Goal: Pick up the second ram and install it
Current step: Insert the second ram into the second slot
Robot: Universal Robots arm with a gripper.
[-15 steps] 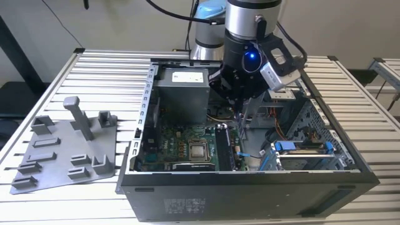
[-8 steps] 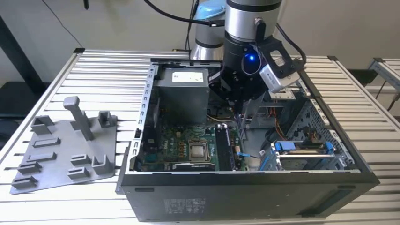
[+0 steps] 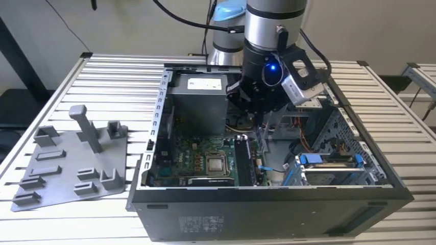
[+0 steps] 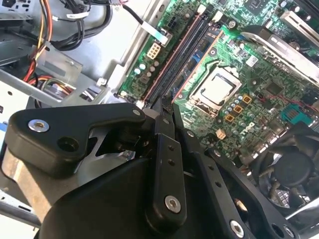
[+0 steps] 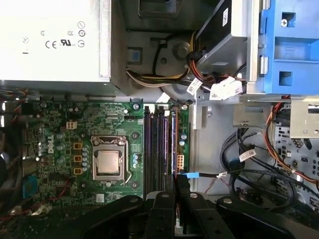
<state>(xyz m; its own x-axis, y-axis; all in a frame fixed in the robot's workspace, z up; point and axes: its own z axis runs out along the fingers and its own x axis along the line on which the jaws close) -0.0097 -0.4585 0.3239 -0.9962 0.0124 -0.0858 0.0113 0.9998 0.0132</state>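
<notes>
My gripper [image 3: 260,122] hangs inside the open computer case, over the motherboard's [image 3: 194,166] memory slots [image 3: 245,161]. In both wrist views its black fingers [image 4: 164,149] stand close together at one end of the slots [image 5: 155,149]. A thin blue and reddish edge, the second ram [image 4: 200,59], runs on from the fingertips beside the dark slots [image 4: 172,59]. In the first wrist view the ram [image 5: 173,144] is the outermost line of the slot row. Whether it sits in a slot or just above one I cannot tell. The gripper [image 5: 174,181] looks shut on it.
The silver processor socket [image 5: 108,162] lies beside the slots. A power supply [image 3: 197,102] fills the case's far end, a blue drive bay [image 3: 327,161] and cable bundles [image 5: 259,164] the exterior view's right. A grey fixture plate [image 3: 65,168] with posts lies outside the case.
</notes>
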